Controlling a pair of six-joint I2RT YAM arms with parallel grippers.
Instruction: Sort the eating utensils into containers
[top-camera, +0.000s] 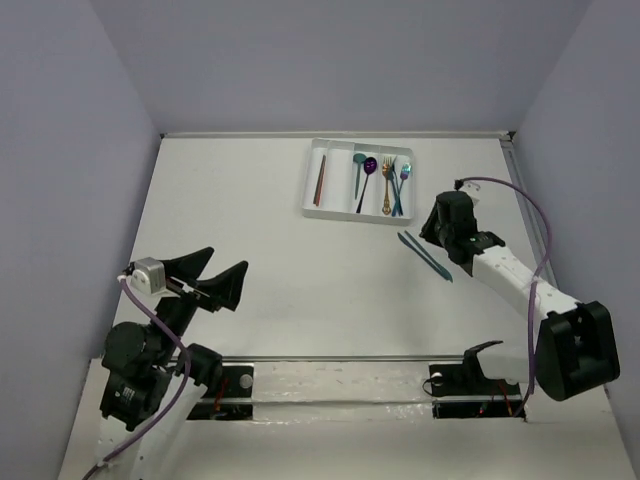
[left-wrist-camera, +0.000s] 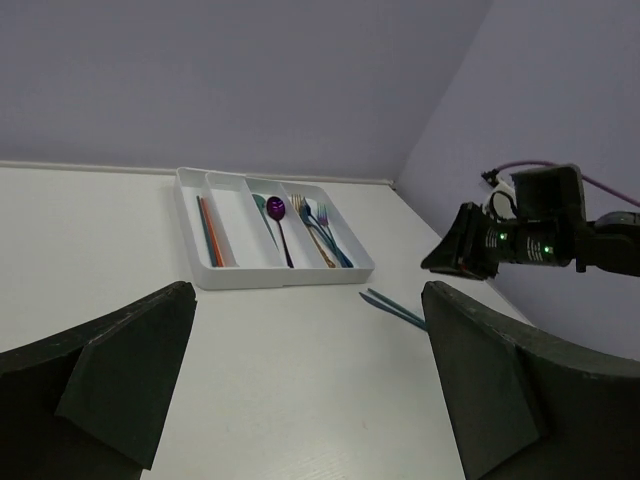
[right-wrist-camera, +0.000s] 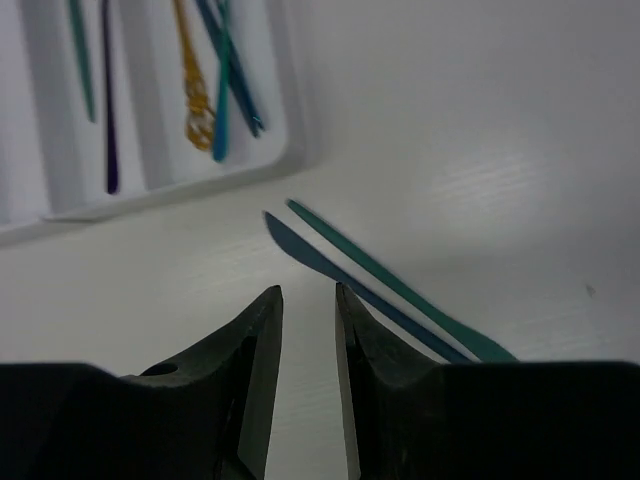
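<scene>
Left arm: folded back over its base, well short of the white tray, off toward its left side. My left fingers are spread wide, empty, aimed at the tray.

Right arm: stretched low over the tabletop toward the tray's near right corner. My right fingers show a narrow gap with nothing in it.

Two knives, one teal and one dark blue: flat on the tabletop, side by side, just off that corner, apart from the tray.

Tray contents:
- Red-orange chopsticks, leftmost compartment.
- Teal and purple spoons, a middle compartment.
- Gold fork with blue pieces, rightmost compartment.
</scene>
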